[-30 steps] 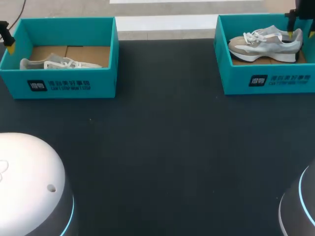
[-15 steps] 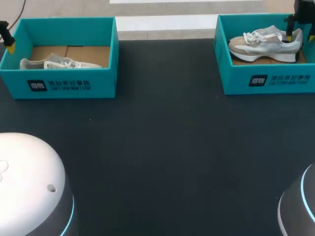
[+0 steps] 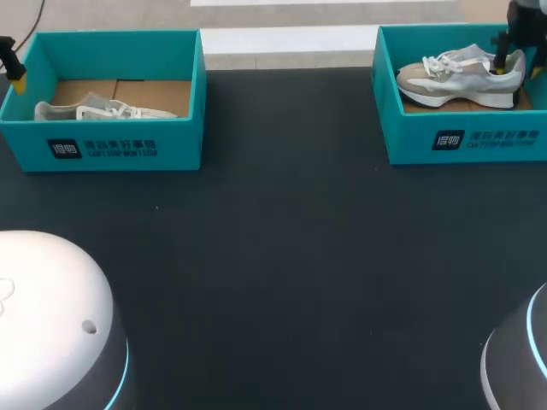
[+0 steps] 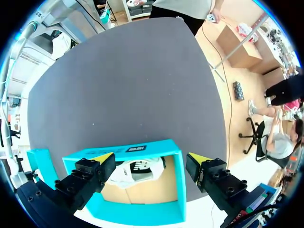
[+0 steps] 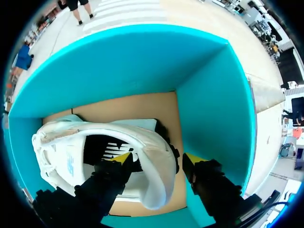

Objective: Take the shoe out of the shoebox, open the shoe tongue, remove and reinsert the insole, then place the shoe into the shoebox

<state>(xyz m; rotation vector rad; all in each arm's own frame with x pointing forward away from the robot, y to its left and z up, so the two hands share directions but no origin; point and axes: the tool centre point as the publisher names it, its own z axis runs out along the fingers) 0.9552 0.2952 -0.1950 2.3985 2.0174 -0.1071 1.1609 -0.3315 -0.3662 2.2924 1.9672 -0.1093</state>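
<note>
Two teal shoeboxes stand at the table's far side. The right box [image 3: 461, 141] holds a grey-and-white sneaker [image 3: 457, 77] standing upright, also seen as the sneaker [image 5: 142, 142] in the right wrist view. My right gripper [image 5: 158, 159] is open down in that box and straddles the heel: one finger is inside the shoe's opening, the other just outside the heel by the box wall. In the head view the right gripper [image 3: 519, 61] is at the shoe's heel end. The left box [image 3: 111, 145] holds a second pale sneaker [image 3: 102, 111]. My left gripper [image 4: 151, 158] hangs open above the left box [image 4: 142, 149], touching nothing.
Dark table surface [image 3: 282, 256] stretches between and in front of the two boxes. Brown cardboard [image 5: 137, 107] lines the right box floor. The box wall [image 5: 213, 118] stands close beside my right gripper's outer finger.
My right gripper has come down a little over the sneaker's heel and its fingers have narrowed slightly. The left arm and both boxes have not moved.
</note>
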